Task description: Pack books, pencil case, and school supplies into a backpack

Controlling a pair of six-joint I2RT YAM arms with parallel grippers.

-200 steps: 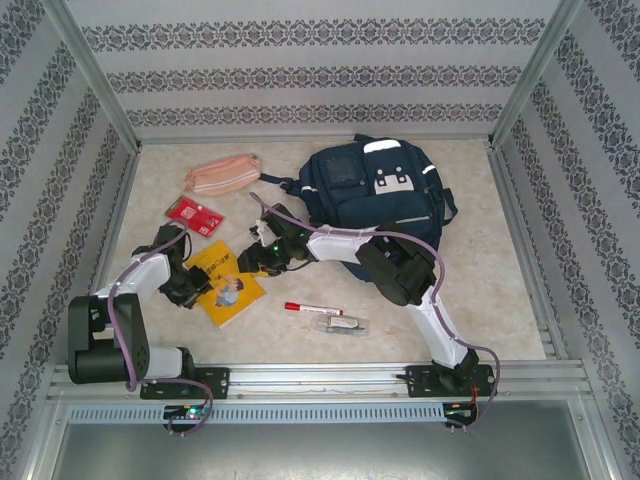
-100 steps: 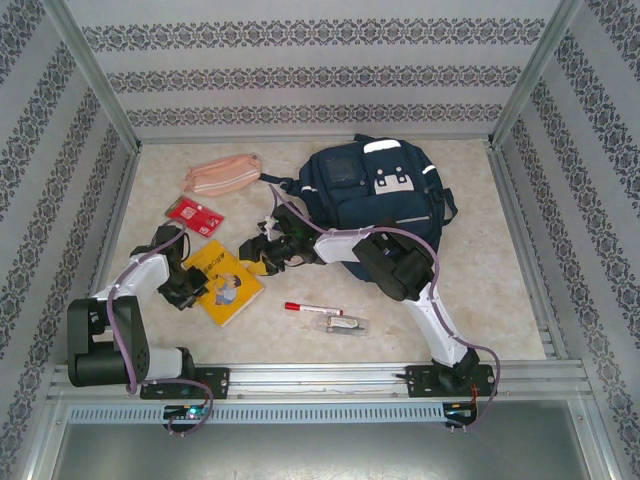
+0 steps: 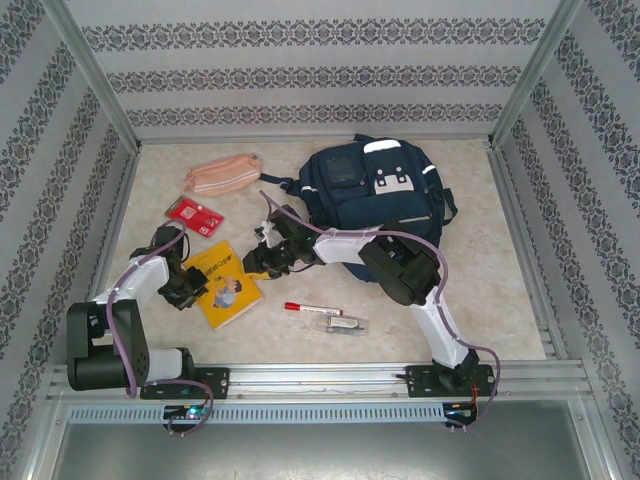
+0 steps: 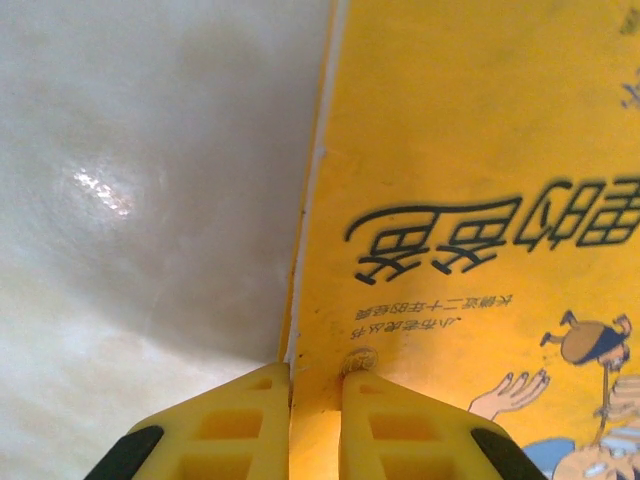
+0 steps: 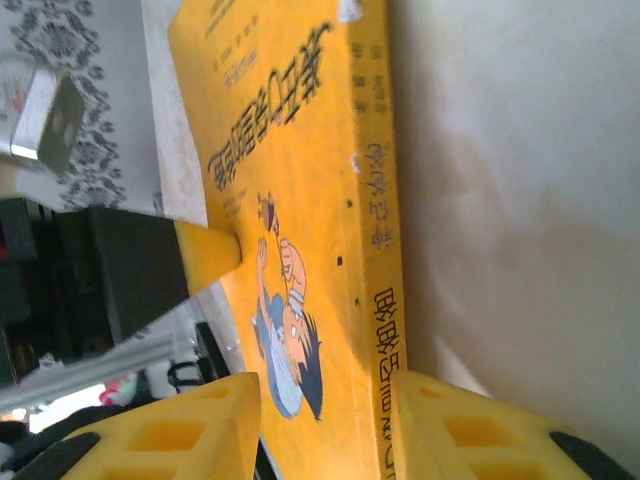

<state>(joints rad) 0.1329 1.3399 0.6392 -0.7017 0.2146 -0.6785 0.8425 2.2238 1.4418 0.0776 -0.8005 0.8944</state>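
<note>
Yellow book (image 3: 226, 286), left of the backpack (image 3: 372, 185): edge pinched by the nearly closed left gripper (image 4: 315, 376); spine straddled by the part-open right gripper (image 5: 325, 388), to be clamped squarely before lifting.

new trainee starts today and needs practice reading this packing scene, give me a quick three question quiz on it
1. True or false: in the top view, the backpack lies right of the pencil case.
2. The left pincer pinches the edge of: a) backpack b) book c) pencil case
3. Name the item lying between the pencil case and the book.
Key: 1 true; 2 b; 3 the red packet.
</note>
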